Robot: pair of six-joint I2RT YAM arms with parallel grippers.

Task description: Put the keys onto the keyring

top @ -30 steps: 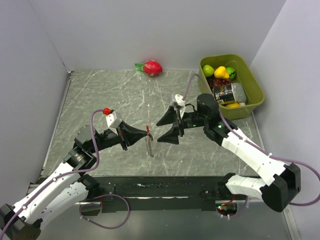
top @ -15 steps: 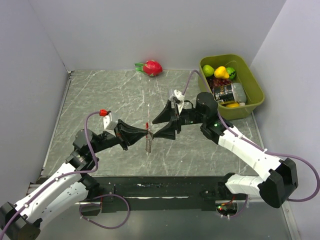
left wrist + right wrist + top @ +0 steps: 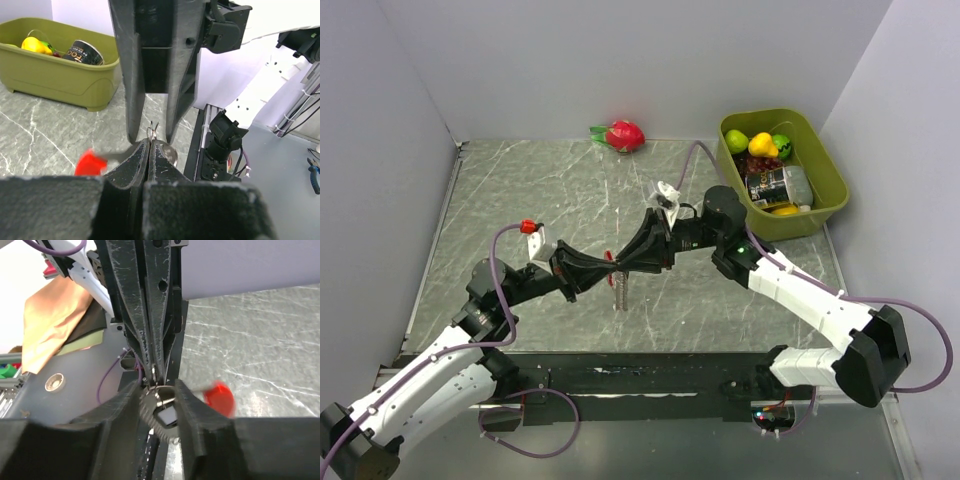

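Note:
My left gripper (image 3: pixel 611 263) is shut on the keyring (image 3: pixel 620 290), whose silvery chain hangs below the tips over the table. In the left wrist view a thin wire loop (image 3: pixel 153 130) pokes out of the shut left gripper (image 3: pixel 149 142), with a blurred red piece (image 3: pixel 90 161) beside it. My right gripper (image 3: pixel 624 261) meets it tip to tip. In the right wrist view the right gripper (image 3: pixel 156 385) has narrowed onto the bunch's round toothed metal piece (image 3: pixel 161 412), which fills the gap. I cannot pick out the keys within the bunch.
A green bin (image 3: pixel 828 190) with fruit and a can stands at the back right. A red dragon fruit (image 3: pixel 623 134) lies by the back wall. Walls close in the left, right and back of the marbled table (image 3: pixel 520 200).
My right gripper has moved left up to the left gripper's tips, and its jaws have closed from wide to narrow around the hanging bunch. The left gripper stays shut.

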